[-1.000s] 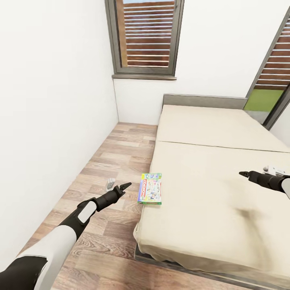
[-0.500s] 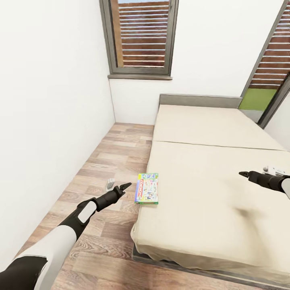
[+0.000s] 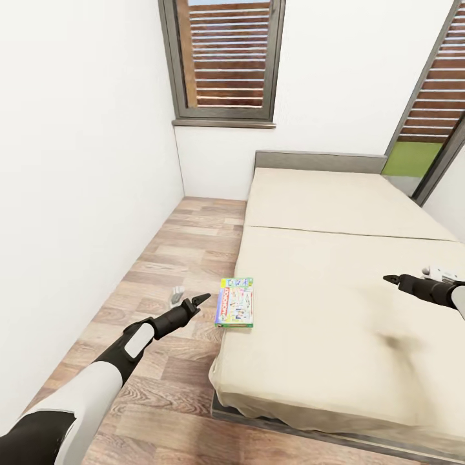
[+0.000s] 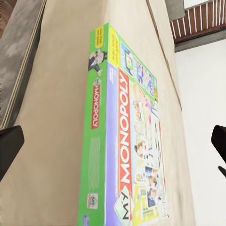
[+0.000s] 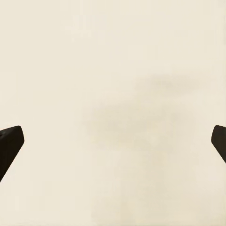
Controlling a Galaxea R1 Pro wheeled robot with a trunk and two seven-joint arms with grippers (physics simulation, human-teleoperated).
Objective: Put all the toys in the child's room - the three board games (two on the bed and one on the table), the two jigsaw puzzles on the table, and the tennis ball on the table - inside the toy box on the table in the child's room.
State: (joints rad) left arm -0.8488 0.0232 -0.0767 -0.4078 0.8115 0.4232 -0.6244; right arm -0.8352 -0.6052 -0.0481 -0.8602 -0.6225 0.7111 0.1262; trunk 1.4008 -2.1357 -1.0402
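Left gripper (image 3: 197, 299) spread wide, empty, over the floor (image 3: 187, 258) just beside the bed (image 3: 336, 297), pointing at the board game (image 3: 235, 302). Its fingertips (image 4: 9, 146) frame the game box (image 4: 125, 155), lettered MONOPOLY, green-edged, lying flat at the mattress edge. Right gripper (image 3: 391, 279) also spread, empty, hanging over bare mattress (image 5: 117, 94), well apart from the game.

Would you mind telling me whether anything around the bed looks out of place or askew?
One thing: the green-edged board game lies flat at the very edge of the bed, on the side nearest the left gripper, roughly parallel to the edge. Nothing looks spilled or damaged.
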